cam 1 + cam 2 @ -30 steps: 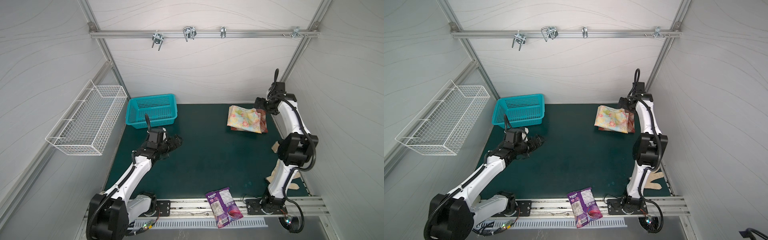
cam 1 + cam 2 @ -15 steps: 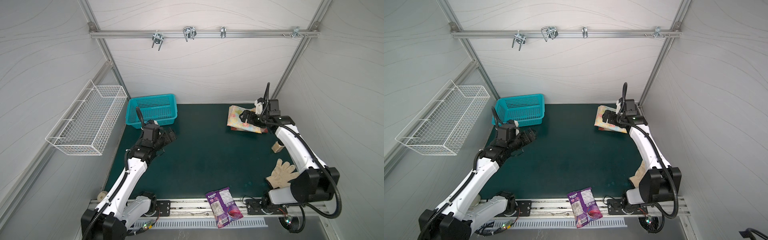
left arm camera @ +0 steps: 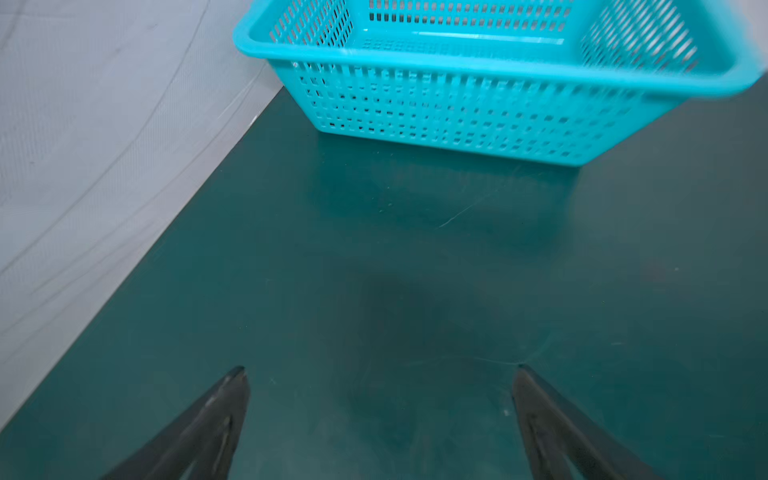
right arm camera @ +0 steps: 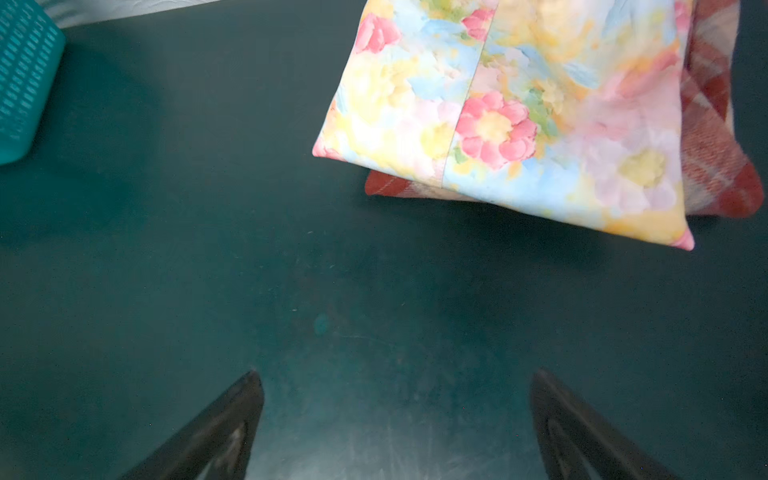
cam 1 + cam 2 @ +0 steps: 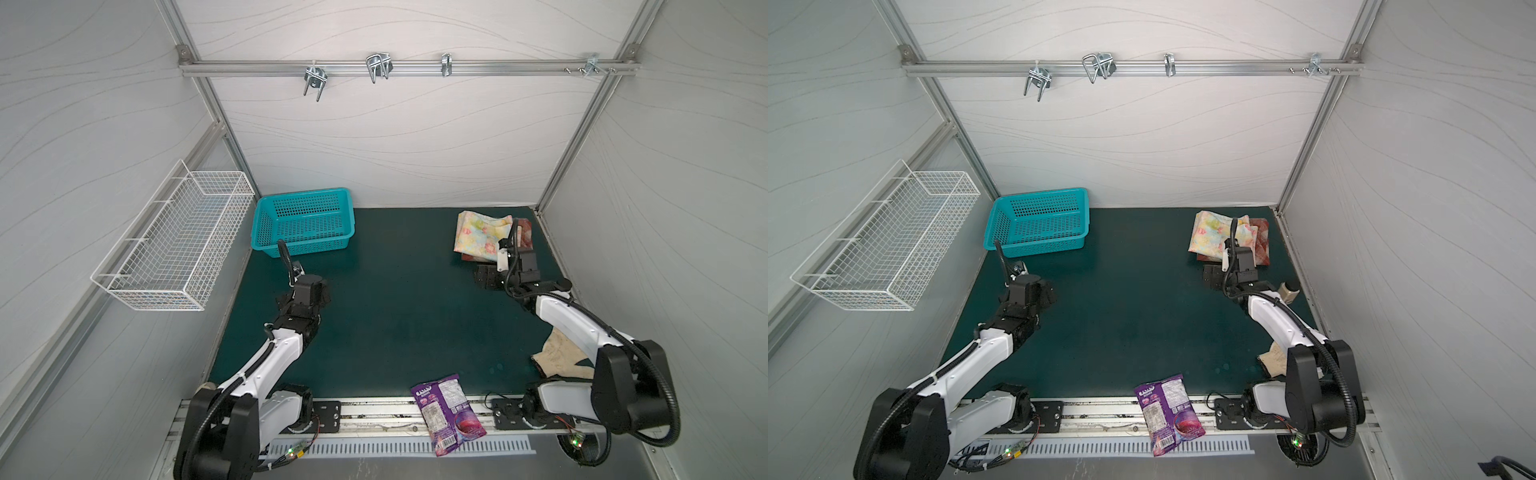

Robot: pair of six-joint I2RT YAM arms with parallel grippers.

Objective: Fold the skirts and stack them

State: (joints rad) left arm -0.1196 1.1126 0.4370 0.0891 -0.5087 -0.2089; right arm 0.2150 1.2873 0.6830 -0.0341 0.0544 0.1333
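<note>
The two skirts lie folded in one stack at the back right of the green mat. The pastel floral skirt (image 5: 478, 237) (image 5: 1212, 237) (image 4: 519, 116) is on top. The rust-red plaid skirt (image 5: 524, 232) (image 5: 1262, 245) (image 4: 715, 137) shows from under its edges. My right gripper (image 5: 505, 276) (image 5: 1229, 276) (image 4: 395, 372) hovers just in front of the stack, open, touching nothing, with bare mat between its fingers. My left gripper (image 5: 306, 291) (image 5: 1027, 291) (image 3: 379, 370) is open and empty over the left of the mat, facing the teal basket.
A teal plastic basket (image 5: 305, 224) (image 5: 1038, 224) (image 3: 457, 75) (image 4: 25, 83) stands at the back left. A white wire basket (image 5: 174, 241) hangs on the left wall. A purple snack bag (image 5: 446, 409) lies on the front rail. A cream glove (image 5: 559, 357) lies under the right arm.
My right gripper has drawn back from the skirt stack toward the front. My left gripper has pulled back to the left and turned toward the basket. The skirts have stayed put.
</note>
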